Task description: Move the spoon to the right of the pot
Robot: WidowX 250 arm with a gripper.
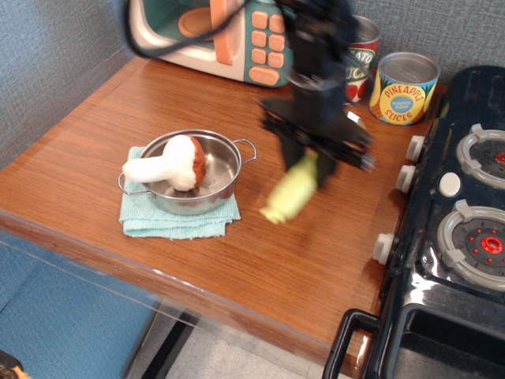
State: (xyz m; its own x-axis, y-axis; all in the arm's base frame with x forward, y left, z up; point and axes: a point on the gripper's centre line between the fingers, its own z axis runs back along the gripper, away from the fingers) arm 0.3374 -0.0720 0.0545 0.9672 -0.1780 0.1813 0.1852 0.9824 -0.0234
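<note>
The steel pot [225, 170] sits on a teal cloth [181, 221] at the left of the wooden table, with a white-stemmed toy mushroom [170, 163] lying in it. My gripper [314, 164] is to the right of the pot, above the table, shut on the spoon [289, 193]. The spoon's pale yellow-green handle hangs down and to the left from the fingers, blurred by motion; its silvery bowl is hidden in the gripper. The handle's end is just above the tabletop, apart from the pot.
A toy microwave [229, 35] stands at the back. A tomato sauce can [359, 59] and a pineapple can [404, 87] stand at the back right. A black toy stove [458, 221] borders the table's right side. The table's front edge [197, 284] is near.
</note>
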